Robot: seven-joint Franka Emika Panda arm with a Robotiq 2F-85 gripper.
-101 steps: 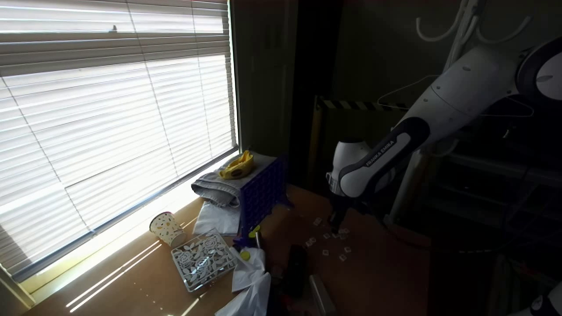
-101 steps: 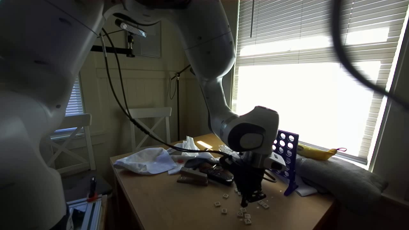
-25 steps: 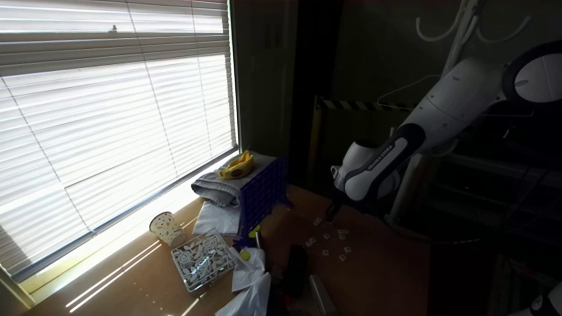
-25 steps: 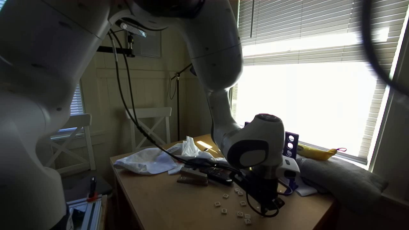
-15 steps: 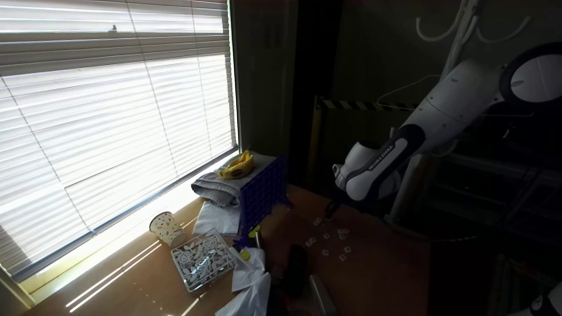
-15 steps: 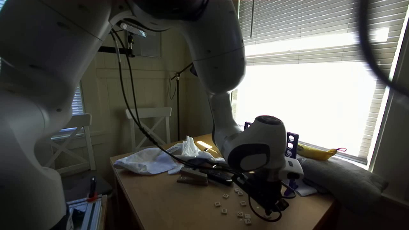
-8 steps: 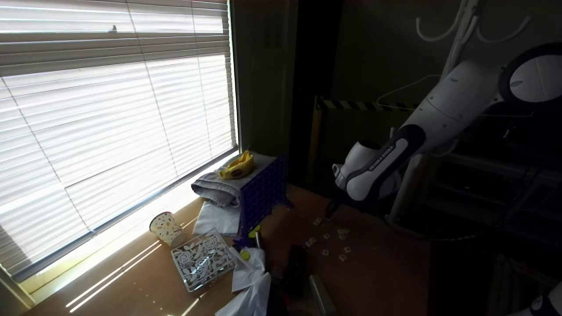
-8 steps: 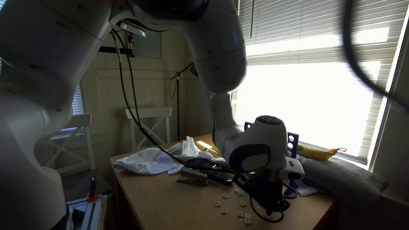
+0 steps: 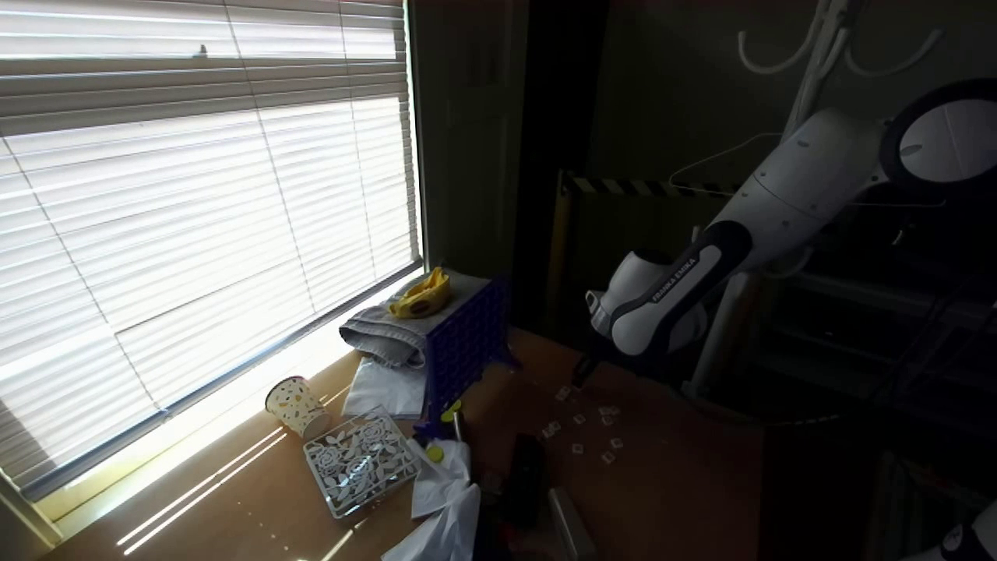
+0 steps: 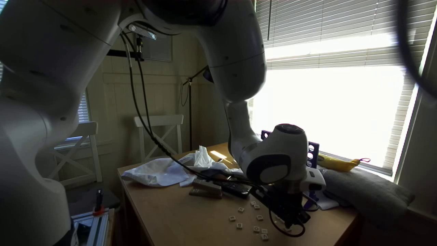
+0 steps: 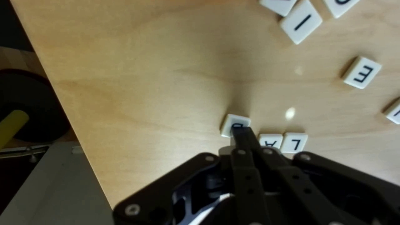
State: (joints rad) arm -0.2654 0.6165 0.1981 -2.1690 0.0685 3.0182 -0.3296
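My black gripper [image 11: 244,130] is shut, its two fingers side by side, and nothing shows held between them. In the wrist view its tips overlap a white letter tile [image 11: 227,125], hiding part of the letter; whether they touch it I cannot tell. Just right of the fingers lie an A tile [image 11: 270,137] and an L tile [image 11: 294,142], side by side. An E tile [image 11: 362,72] and an I tile [image 11: 301,22] lie farther off. In both exterior views the gripper [image 10: 289,224] hangs tilted, low over the wooden table, beside several scattered tiles such as an R tile [image 10: 241,209].
A purple upright game frame [image 9: 466,351] stands near a folded grey cloth [image 9: 382,335] with a yellow banana-shaped pouch [image 9: 422,296]. A stapler [image 10: 205,189], black case [image 10: 235,188] and white bags [image 10: 157,172] lie farther off. The table edge [image 11: 70,126] runs along the wrist view's left.
Since several seconds ago the wrist has tilted and the gripper has moved sideways, still among the tiles. Over the last second it shifts slightly; the tile at its tips seems to shift with it.
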